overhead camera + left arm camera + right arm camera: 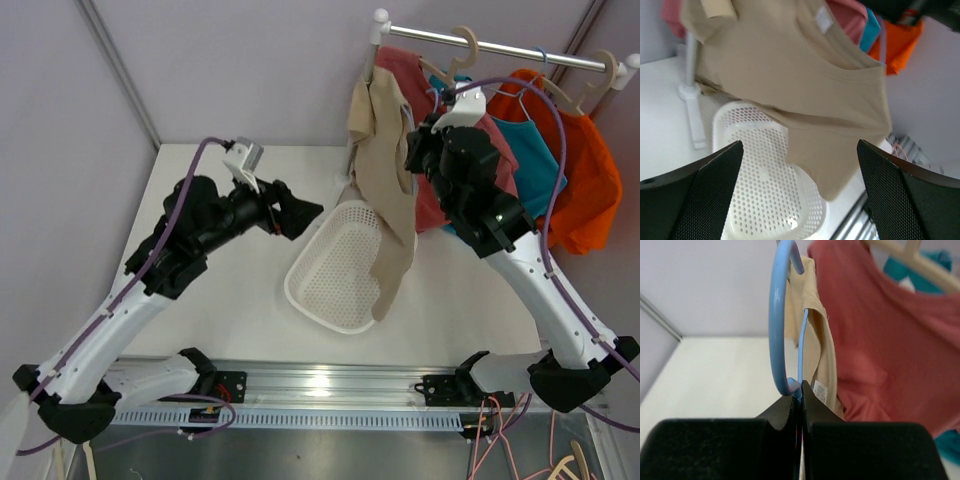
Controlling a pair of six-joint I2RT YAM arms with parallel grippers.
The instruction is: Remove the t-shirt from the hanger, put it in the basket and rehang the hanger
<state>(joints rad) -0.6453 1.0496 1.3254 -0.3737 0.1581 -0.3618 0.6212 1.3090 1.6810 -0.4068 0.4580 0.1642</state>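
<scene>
Hanging item, principal: one beige t-shirt [385,150], draped on a light blue hanger [774,315], located far and right of centre, just beside the left end of the clothes rail [500,45]. Collar uppermost, white neck label showing in the left wrist view; the body fell in loose folds, with its lower edge over the right side of the basket [300,290]. Whether cloth and basket touched could not be told.

Right fingers [799,399]: pressed together on the hanger at the foot of its hook, the hook curving up free of any rail in the right wrist view. The right arm reached up from the near right, so that the hanger and t-shirt hung from this grip.

Left fingers [297,213]: spread wide and holding nothing, raised over the bench [220,300] left of the basket and pointed towards the t-shirt, apart from it.

Basket: white, perforated plastic, shallow, resting on the bench at centre.

Rail stock, pink and orange on wooden hangers [465,40], teal on a light blue one: one pink shirt [398,66] directly behind the beige one, one teal shirt [535,160] to its right, and one orange shirt [590,170] at the far right end.

Rail post [690,90]: white, standing on the bench at the far side, behind the t-shirt.
</scene>
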